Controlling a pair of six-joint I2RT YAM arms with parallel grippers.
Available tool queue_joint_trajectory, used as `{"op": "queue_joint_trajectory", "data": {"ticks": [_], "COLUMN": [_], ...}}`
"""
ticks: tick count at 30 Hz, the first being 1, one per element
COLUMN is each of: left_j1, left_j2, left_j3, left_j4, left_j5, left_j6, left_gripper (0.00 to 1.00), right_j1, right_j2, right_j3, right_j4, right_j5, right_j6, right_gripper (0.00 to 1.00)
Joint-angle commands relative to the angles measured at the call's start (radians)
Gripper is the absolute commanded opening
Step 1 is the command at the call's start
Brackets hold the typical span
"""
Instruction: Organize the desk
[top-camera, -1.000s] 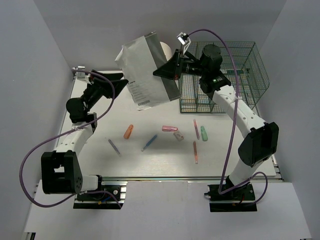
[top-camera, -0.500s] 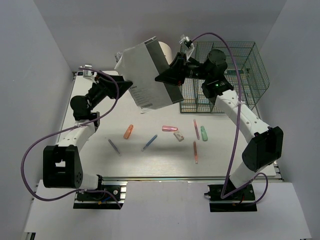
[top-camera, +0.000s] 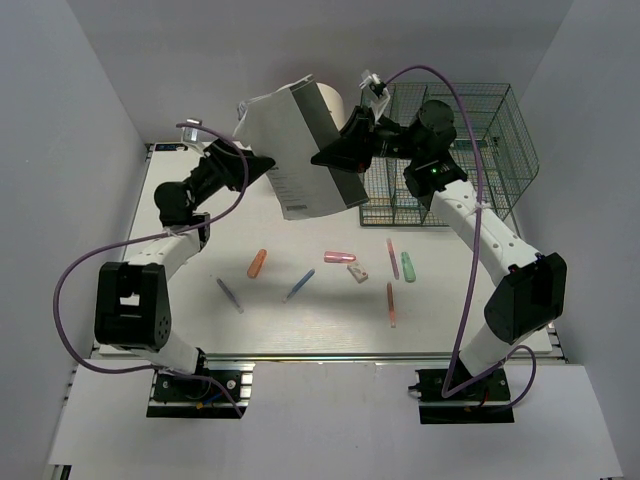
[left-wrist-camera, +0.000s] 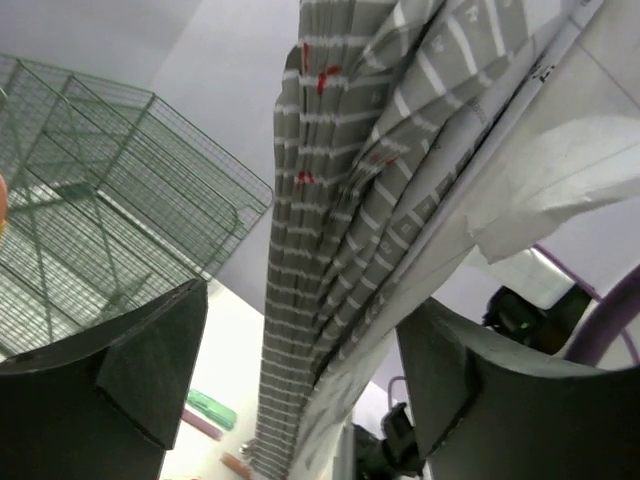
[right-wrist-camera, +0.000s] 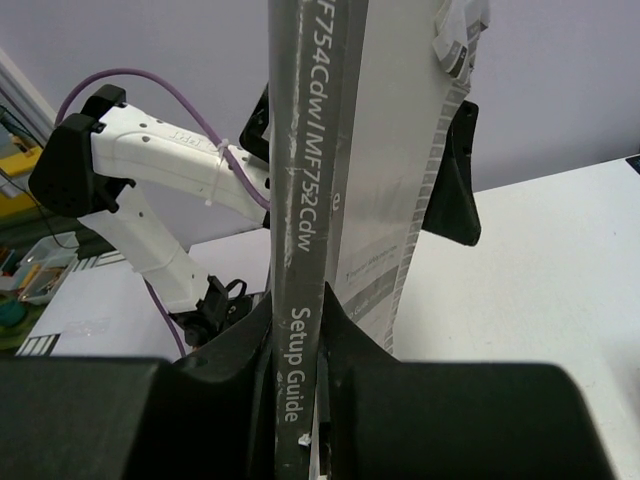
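Observation:
A grey-and-white setup guide booklet (top-camera: 295, 150) hangs in the air above the back of the white desk (top-camera: 300, 325). My right gripper (top-camera: 335, 155) is shut on its grey spine (right-wrist-camera: 300, 200), with the fingers pinching both sides in the right wrist view (right-wrist-camera: 298, 400). My left gripper (top-camera: 260, 165) is at the booklet's left edge. In the left wrist view (left-wrist-camera: 300, 400) its fingers (left-wrist-camera: 110, 370) stand wide apart, with the fanned pages (left-wrist-camera: 330, 250) between them and a gap on each side.
A green wire mesh organizer (top-camera: 470, 130) stands at the back right, also in the left wrist view (left-wrist-camera: 90, 220). A cream rounded box (top-camera: 330, 100) is behind the booklet. Several pens and markers lie mid-desk: orange (top-camera: 257, 263), blue (top-camera: 298, 285), pink (top-camera: 340, 257), green (top-camera: 408, 266), red (top-camera: 390, 304).
The left arm has reached right, bringing its gripper to the booklet's left edge. The right gripper has lifted the booklet slightly.

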Motion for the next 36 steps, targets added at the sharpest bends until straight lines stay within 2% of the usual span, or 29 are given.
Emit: {"op": "queue_joint_trajectory", "data": {"ticks": [1, 2, 5, 6, 9, 16, 19, 20, 21, 22, 24, 27, 31, 35, 36], "left_j1": [-0.007, -0.007, -0.007, -0.007, -0.016, -0.016, -0.016, -0.016, -0.016, -0.016, -0.025, -0.026, -0.035, -0.035, -0.035], "left_j2": [0.015, 0.024, 0.035, 0.036, 0.049, 0.055, 0.052, 0.052, 0.049, 0.044, 0.038, 0.036, 0.042, 0.049, 0.047], "left_j3": [0.040, 0.041, 0.041, 0.044, 0.058, 0.085, 0.098, 0.101, 0.104, 0.107, 0.107, 0.107, 0.122, 0.135, 0.136], "left_j4": [0.267, 0.294, 0.344, 0.356, 0.379, 0.390, 0.399, 0.401, 0.405, 0.407, 0.408, 0.416, 0.430, 0.436, 0.436], "left_j5": [0.021, 0.022, 0.013, 0.013, 0.019, 0.016, 0.016, 0.016, 0.017, 0.019, 0.022, 0.027, 0.025, 0.028, 0.027], "left_j6": [-0.103, -0.112, -0.141, -0.147, -0.172, -0.178, -0.184, -0.187, -0.189, -0.190, -0.189, -0.189, -0.193, -0.199, -0.203], "left_gripper": [0.83, 0.76, 0.65, 0.55, 0.37, 0.19, 0.20, 0.24, 0.32, 0.49, 0.62, 0.72, 0.71, 0.48, 0.35], "right_j1": [0.004, 0.004, 0.001, 0.001, 0.000, 0.001, 0.000, 0.000, -0.002, 0.000, 0.001, 0.000, 0.000, 0.000, -0.002], "right_j2": [-0.035, -0.036, -0.033, -0.032, -0.033, -0.021, -0.015, -0.015, -0.015, -0.012, -0.007, -0.001, 0.003, 0.003, 0.002], "right_j3": [0.035, 0.037, 0.040, 0.035, 0.040, 0.054, 0.058, 0.060, 0.060, 0.061, 0.063, 0.069, 0.064, 0.060, 0.061], "right_j4": [0.083, 0.074, 0.039, 0.039, 0.001, -0.049, -0.072, -0.075, -0.075, -0.075, -0.063, -0.044, -0.016, -0.016, -0.021], "right_j5": [0.024, 0.035, 0.046, 0.047, 0.076, 0.096, 0.107, 0.104, 0.104, 0.102, 0.096, 0.087, 0.084, 0.093, 0.095], "right_j6": [-0.019, -0.034, -0.047, -0.048, -0.076, -0.088, -0.096, -0.096, -0.094, -0.090, -0.079, -0.045, -0.002, -0.001, -0.002], "right_gripper": [0.00, 0.00, 0.00, 0.00, 0.00, 0.00, 0.00, 0.00, 0.00, 0.00, 0.00, 0.00, 0.00, 0.00, 0.00]}}
